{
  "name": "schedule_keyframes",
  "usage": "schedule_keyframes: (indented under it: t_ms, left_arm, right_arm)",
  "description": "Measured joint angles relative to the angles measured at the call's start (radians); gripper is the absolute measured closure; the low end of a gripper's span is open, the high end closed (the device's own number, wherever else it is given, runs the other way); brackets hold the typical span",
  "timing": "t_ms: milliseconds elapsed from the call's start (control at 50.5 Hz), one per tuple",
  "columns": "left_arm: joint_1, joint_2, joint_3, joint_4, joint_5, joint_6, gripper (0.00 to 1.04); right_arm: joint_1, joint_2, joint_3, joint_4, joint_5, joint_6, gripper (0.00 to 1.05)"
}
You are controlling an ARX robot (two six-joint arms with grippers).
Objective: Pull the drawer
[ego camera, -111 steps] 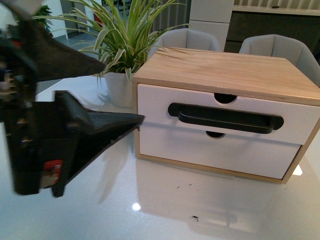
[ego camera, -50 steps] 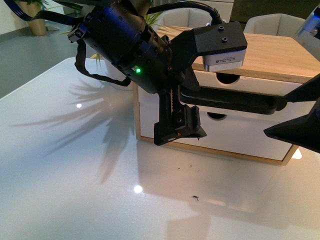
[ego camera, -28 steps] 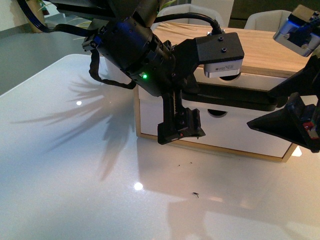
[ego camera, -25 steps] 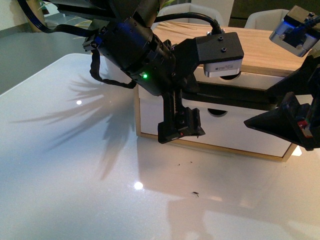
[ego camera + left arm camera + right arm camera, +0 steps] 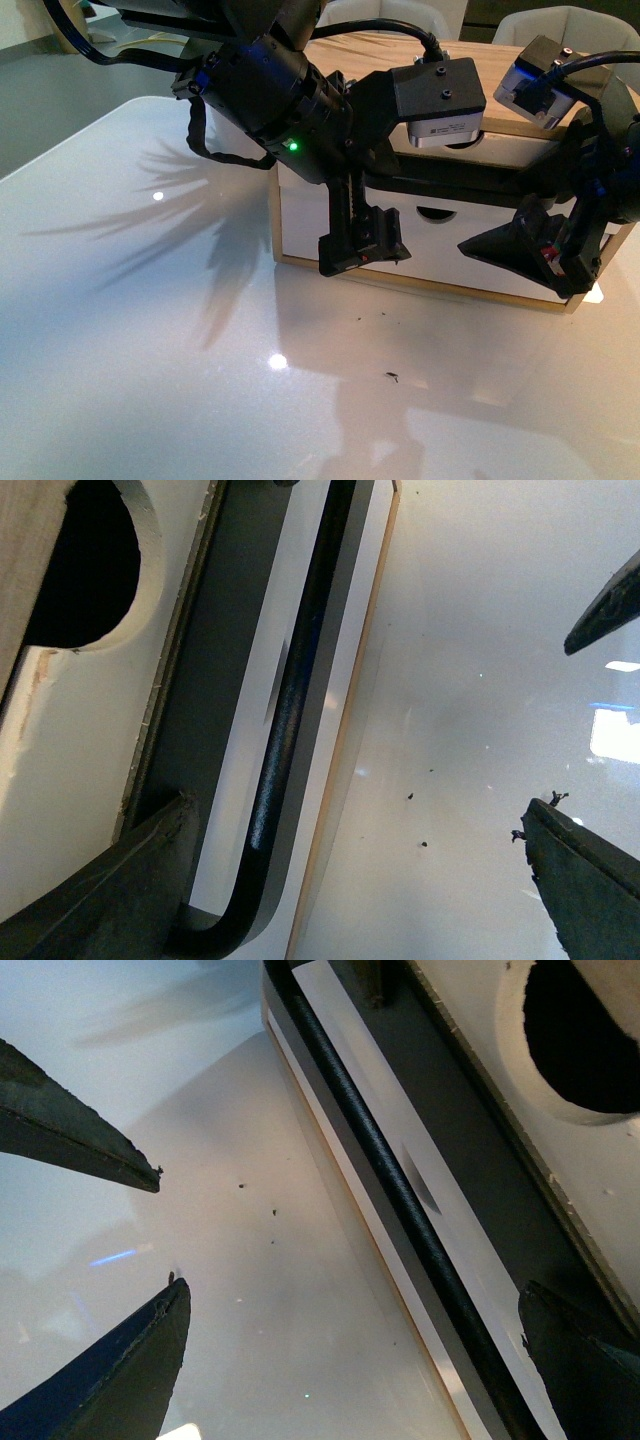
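Observation:
The drawer (image 5: 497, 150) is the upper one in a wooden cabinet (image 5: 510, 112); its white front appears flush with the frame. Its black bar handle (image 5: 462, 181) runs across the front under a semicircular notch (image 5: 78, 562). My left gripper (image 5: 362, 228) is open at the handle's left end; in the left wrist view the handle (image 5: 290, 712) runs between the wide-apart fingers (image 5: 112, 898) of the left gripper (image 5: 350, 892). My right gripper (image 5: 545, 232) is open near the right end, and the handle (image 5: 402, 1192) passes between the right gripper's (image 5: 350, 1370) fingers (image 5: 585, 1360).
A lower white drawer front (image 5: 455, 258) without a handle sits beneath. The cabinet stands on a glossy white table (image 5: 150, 300) with small dark specks (image 5: 390, 377). Grey chairs (image 5: 560, 22) stand behind it. Both arms crowd the cabinet's front.
Both arms have come in front of the cabinet. Over the last second the right gripper moved left and closer to the handle; the left gripper has barely shifted.

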Motion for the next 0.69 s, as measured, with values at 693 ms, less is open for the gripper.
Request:
schedule_keyframes:
  t_ms: [693]
  left_arm:
    - [-0.013, -0.173, -0.232, -0.118, 0.058, 0.185, 0.07]
  right_arm:
    - [0.021, -0.17, -0.151, -0.182, -0.075, -0.146, 0.09]
